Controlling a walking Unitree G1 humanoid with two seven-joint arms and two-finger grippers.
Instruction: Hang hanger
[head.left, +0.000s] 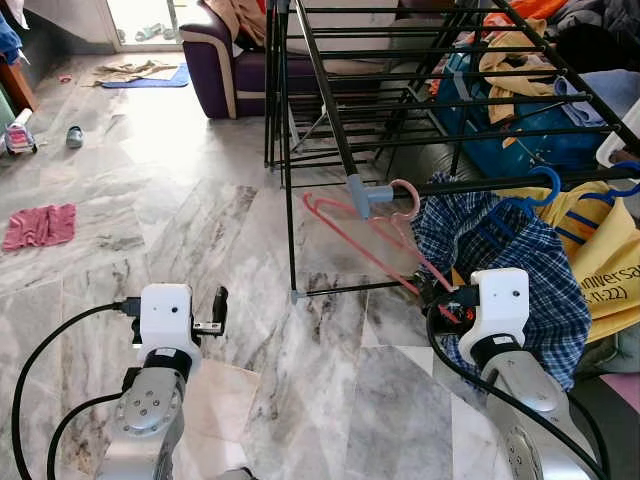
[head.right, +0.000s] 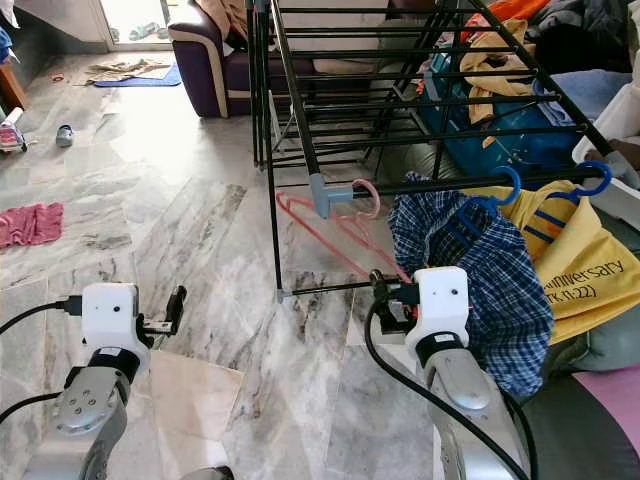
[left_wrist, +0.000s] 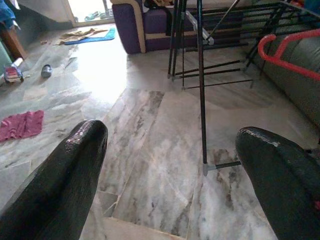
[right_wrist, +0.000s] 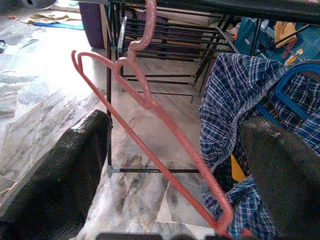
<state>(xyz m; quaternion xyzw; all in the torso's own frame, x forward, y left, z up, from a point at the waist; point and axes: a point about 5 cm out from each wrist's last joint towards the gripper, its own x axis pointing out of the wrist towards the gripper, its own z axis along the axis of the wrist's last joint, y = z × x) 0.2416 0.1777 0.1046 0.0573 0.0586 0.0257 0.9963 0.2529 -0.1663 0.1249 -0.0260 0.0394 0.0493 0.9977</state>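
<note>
**Pink hanger hooked on rack rail, right jaws apart around it**

Pink hanger (head.left: 375, 235): its hook is over the front rail of the black drying rack (head.left: 330, 110), at the rail's left end right beside the grey corner joint (head.left: 362, 195). The body hangs tilted, the lower end running down toward the right gripper (right_wrist: 170, 165). The tilt looks like the hanger is resting on its hook, not yet swinging free.

Right gripper: fingers (right_wrist: 65, 170) spread wide, hanger bar passing between them in the wrist view, no pad clearly touching it. I'd judge it released, or about to be.

Left gripper (left_wrist: 170, 170): jaws wide, holding nothing, over the marble floor (head.left: 200, 230) short of the rack's bottom bar. Idle.

Count: one pink hanger, two blue hangers (head.left: 530, 195) further right along the same rail, carrying the checked shirt (head.left: 500, 260) and the yellow garment (head.left: 600, 260). One pink cloth (head.left: 40, 225) lies on the floor, well apart.

Hang looks near done.
</note>
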